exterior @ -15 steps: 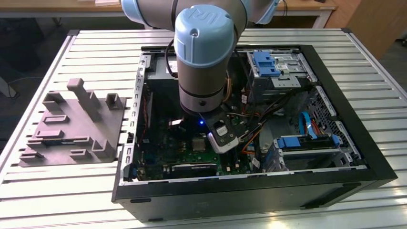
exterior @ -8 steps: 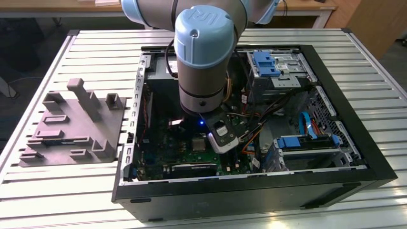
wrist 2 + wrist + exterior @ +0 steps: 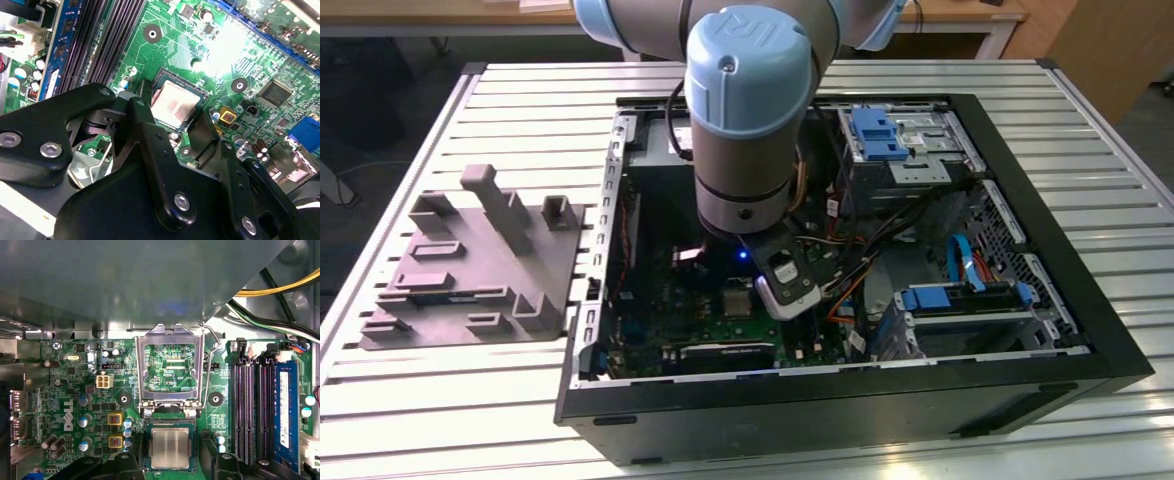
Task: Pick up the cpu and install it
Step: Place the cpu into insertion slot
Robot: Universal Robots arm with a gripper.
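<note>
Poised straight above the socket (image 3: 170, 425), gripper (image 3: 172, 117) spread to either side of the cpu (image 3: 170, 447) lying flat in it (no visible contact), lid (image 3: 140, 370) flipped open

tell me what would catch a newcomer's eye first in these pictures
The big blue-and-grey robot arm reaches down into the open computer case on the slatted table. In both wrist views the silvery square cpu lies in its socket on the green motherboard; in the first wrist view the socket's metal frame stands flipped open beside it.
</note>
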